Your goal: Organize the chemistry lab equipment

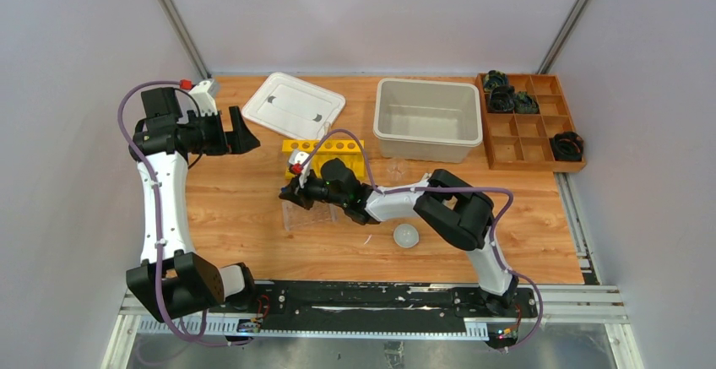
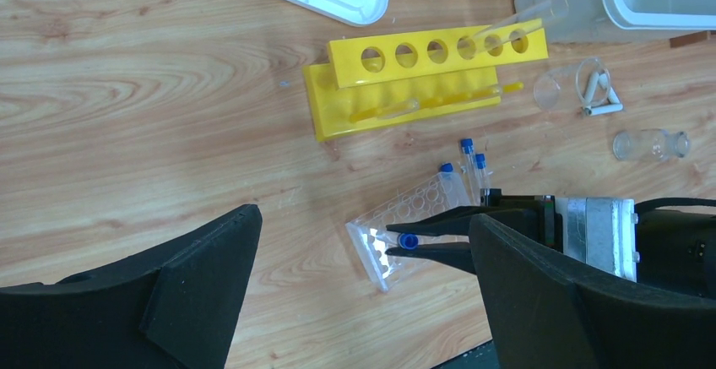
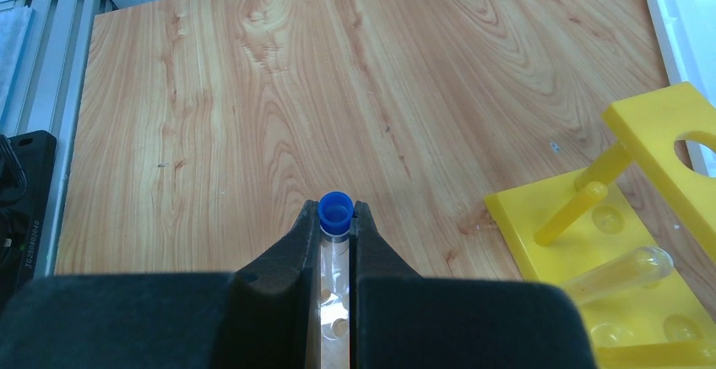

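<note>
Bench (image 1: pixel 245 208) of pale wood between grey walls (image 1: pixel 76 48): right tool (image 3: pixel 336 214) pinches a blue-capped tube (image 3: pixel 335 207) over the clear rack (image 2: pixel 422 204); left tool (image 1: pixel 245 131) gapes wide, empty.

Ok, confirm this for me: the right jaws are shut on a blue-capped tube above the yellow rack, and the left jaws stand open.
Wrong in one point: the blue-capped tube is held above the clear rack, not the yellow rack, as the left wrist view shows. The right jaws are shut on it and the left jaws stand open.
</note>
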`<state>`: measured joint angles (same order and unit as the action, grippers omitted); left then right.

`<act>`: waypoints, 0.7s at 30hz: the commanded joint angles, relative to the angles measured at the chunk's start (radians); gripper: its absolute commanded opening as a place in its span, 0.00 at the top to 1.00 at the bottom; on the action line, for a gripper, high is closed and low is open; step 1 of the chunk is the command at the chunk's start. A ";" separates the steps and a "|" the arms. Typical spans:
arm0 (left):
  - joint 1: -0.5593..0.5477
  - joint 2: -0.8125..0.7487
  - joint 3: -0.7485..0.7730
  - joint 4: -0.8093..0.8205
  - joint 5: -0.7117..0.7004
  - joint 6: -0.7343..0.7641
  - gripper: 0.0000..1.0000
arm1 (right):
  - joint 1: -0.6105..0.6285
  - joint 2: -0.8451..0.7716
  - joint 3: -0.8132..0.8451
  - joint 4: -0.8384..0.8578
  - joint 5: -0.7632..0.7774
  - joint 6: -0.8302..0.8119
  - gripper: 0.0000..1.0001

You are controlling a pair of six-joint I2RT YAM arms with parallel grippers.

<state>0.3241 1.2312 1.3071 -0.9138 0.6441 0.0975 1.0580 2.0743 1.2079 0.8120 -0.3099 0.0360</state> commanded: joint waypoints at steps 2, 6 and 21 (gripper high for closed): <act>0.004 -0.015 -0.001 0.010 0.026 0.009 0.00 | 0.013 0.020 0.029 0.041 0.020 -0.023 1.00; 0.004 -0.020 -0.001 0.010 0.028 0.014 0.00 | 0.012 0.029 0.034 0.041 0.033 -0.031 1.00; 0.003 -0.032 0.000 0.010 0.031 0.031 0.00 | 0.005 0.054 0.032 0.044 0.086 -0.074 1.00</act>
<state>0.3241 1.2209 1.3071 -0.9138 0.6514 0.1200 1.0584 2.1052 1.2205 0.8207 -0.2588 -0.0029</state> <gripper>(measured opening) 0.996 0.087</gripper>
